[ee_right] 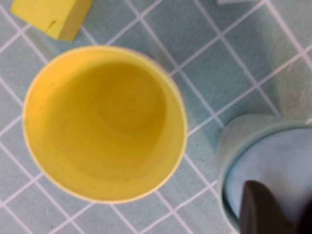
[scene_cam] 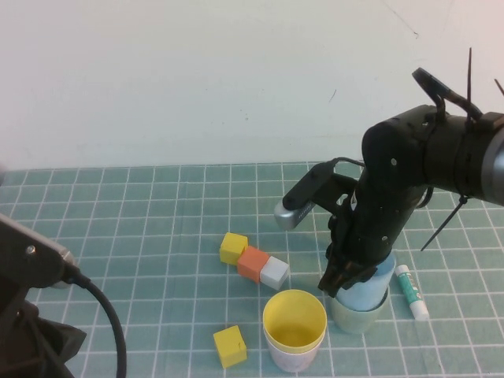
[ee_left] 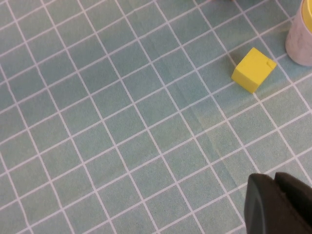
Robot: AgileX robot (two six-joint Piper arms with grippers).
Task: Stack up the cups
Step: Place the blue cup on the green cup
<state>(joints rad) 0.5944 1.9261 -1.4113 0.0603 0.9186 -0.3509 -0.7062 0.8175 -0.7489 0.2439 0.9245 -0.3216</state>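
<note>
Nearest the raised camera, the left arm's dark bulk and cable filled the lower left corner, and the left gripper [ee_left: 278,204] was seen only as a dark edge in its own wrist view, hovering over bare green gridded mat [scene_cam: 142,236] near a loose yellow block [ee_left: 253,69]; whether it was open or closed could not be told.

From the right gripper [scene_cam: 346,282] outward: its fingers were lowered at the rim of the light blue cup [scene_cam: 368,290], one dark fingertip [ee_right: 261,209] appearing inside that cup's mouth. Whether the rim was pinched or merely approached could not be told. The light blue cup was seated inside the pale green cup [scene_cam: 358,316], whose rim ringed it. Just beside that pair, on the robot's left, the yellow cup [scene_cam: 294,319] was nested in the pink cup [scene_cam: 293,358], only whose pale lower wall was shown.

Beyond them, a row of yellow, orange and white blocks [scene_cam: 253,262] lay on the mat, and a white and green tube [scene_cam: 412,291] lay to the right.

The cups were judged to be light, thin-walled plastic, fairly stiff but smooth and apt to slip. A pinch across the rim wall, one finger inside and one outside, was judged the surest hold; nested cups could be expected to stick and lift together.
</note>
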